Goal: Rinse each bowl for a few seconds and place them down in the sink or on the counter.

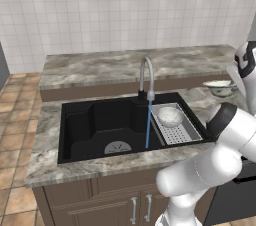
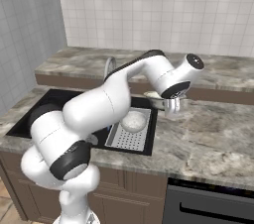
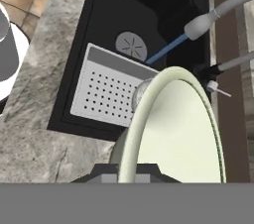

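Hand (image 2: 172, 105) clenched on green-lined bowl's (image 3: 178, 129) rim, lifted off the counter (image 2: 208, 134) toward the faucet's (image 1: 145, 77) running stream.

The left part of the sink (image 1: 90, 125) lies open down to the drain (image 1: 118, 147), with nothing standing in it. A stream of water (image 1: 148, 122) falls from the faucet (image 1: 146, 77) near the middle, and the faucet's neck rises at the back rim. The right part is taken up by the perforated tray (image 1: 180, 130), which carries the whitish bowl (image 1: 170, 116). The counter (image 2: 208, 139) to the right of the sink is bare stone.
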### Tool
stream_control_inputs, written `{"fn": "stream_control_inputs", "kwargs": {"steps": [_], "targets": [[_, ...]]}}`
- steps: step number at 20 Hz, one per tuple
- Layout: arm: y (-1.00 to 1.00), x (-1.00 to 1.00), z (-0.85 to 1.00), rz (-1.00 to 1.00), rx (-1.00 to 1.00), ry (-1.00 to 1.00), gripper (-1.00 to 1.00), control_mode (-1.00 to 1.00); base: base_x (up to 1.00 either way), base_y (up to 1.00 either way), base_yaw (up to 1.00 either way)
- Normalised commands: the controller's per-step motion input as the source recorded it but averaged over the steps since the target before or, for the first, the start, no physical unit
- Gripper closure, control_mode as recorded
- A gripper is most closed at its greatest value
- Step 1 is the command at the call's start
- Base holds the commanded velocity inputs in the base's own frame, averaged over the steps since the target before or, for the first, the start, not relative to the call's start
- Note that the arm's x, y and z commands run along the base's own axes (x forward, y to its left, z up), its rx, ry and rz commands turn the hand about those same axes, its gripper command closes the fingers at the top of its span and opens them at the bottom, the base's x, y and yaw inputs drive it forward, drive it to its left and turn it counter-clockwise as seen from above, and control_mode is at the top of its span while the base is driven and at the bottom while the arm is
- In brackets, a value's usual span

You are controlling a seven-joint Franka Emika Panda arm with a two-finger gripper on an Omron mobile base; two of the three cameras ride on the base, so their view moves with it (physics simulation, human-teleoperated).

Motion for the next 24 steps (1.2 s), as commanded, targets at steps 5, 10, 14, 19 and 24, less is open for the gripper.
{"fn": "stream_control_inputs", "kwargs": {"steps": [5, 10, 14, 19, 24], "targets": [[0.32, 0.00, -0.08, 0.07, 0.00, 0.00, 1.00, -1.00, 0.00, 0.00, 0.00], [0.24, 0.00, -0.08, 0.08, 0.00, 0.00, 1.00, -1.00, 0.00, 0.00, 0.00], [0.22, -0.01, -0.12, 0.06, 0.00, 0.00, 1.00, -1.00, 0.00, 0.00, 0.00], [0.28, 0.00, -0.12, 0.06, 0.00, 0.00, 1.00, -1.00, 0.00, 0.00, 0.00], [0.30, 0.00, -0.09, 0.06, 0.00, 0.00, 1.00, -1.00, 0.00, 0.00, 0.00]]}}
